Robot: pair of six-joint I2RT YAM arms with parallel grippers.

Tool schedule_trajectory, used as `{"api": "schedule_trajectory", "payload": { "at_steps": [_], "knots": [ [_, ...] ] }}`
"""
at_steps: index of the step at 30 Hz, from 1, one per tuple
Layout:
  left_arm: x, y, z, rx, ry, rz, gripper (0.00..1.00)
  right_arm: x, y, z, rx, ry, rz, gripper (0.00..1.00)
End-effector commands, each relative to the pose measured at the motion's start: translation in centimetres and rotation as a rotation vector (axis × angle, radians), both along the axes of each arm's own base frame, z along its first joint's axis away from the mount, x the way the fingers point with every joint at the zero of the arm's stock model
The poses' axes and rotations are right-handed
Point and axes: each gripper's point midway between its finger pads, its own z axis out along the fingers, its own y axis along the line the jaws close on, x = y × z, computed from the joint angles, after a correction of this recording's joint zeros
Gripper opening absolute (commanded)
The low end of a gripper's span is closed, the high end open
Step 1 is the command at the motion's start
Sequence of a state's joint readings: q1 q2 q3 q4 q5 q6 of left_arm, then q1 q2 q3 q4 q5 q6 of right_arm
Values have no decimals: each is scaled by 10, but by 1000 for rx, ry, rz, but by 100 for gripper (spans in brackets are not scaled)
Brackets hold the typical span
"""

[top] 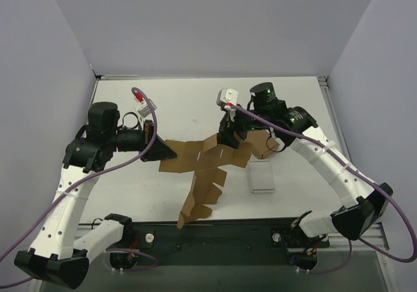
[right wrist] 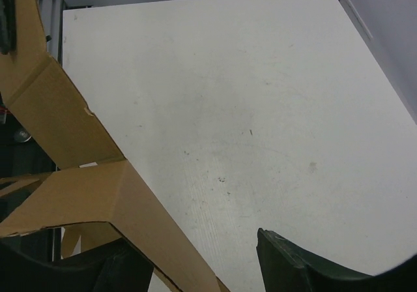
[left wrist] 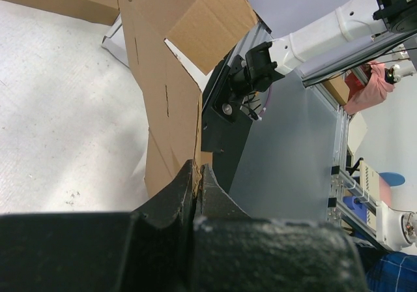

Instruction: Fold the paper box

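Top external view shows the paper box (top: 205,165) as a many-flapped brown sheet held up over the table (top: 182,103) between my two arms. One long strip of flaps runs down toward the near edge.

My left gripper (top: 167,152) has its fingers pressed together on the sheet's left edge. In the left wrist view the black fingers (left wrist: 186,191) pinch the thin cardboard with no gap, and the creased sheet rises away from them, tilted.

My right gripper (top: 228,137) sits over the upper right part of the sheet. In the right wrist view its jaws stand spread wide. A flap of the paper box (right wrist: 85,201) lies across the finger at lower left, and the other finger is apart from the cardboard with bare table between them.

A white-grey slab (top: 262,176) lies on the table just right of the sheet. A brown carton (top: 266,145) sits beside my right wrist, partly hidden.
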State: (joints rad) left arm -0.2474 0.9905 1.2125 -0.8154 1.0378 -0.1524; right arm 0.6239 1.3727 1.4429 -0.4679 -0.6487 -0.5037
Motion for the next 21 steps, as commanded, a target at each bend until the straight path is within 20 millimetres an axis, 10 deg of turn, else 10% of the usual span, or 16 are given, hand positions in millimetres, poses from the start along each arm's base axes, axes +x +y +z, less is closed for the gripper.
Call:
{"api": "schedule_trajectory", "payload": {
  "at_steps": [1,8,12,17,21],
  "knots": [
    [-1,0,6,1,-32,-13,0,-9,13,22,60,-27,70,56],
    [9,0,1,17,-28,2,0,-23,10,2,36,74,83,31],
    [22,1,-4,38,-26,48,0,-24,8,-10,16,127,53,0],
    [73,31,-19,212,-104,348,85,-16,3,-28,-41,186,-30,0],
    [97,60,-18,312,-175,539,97,-7,-5,-49,-133,216,-106,0]
  ]
}}
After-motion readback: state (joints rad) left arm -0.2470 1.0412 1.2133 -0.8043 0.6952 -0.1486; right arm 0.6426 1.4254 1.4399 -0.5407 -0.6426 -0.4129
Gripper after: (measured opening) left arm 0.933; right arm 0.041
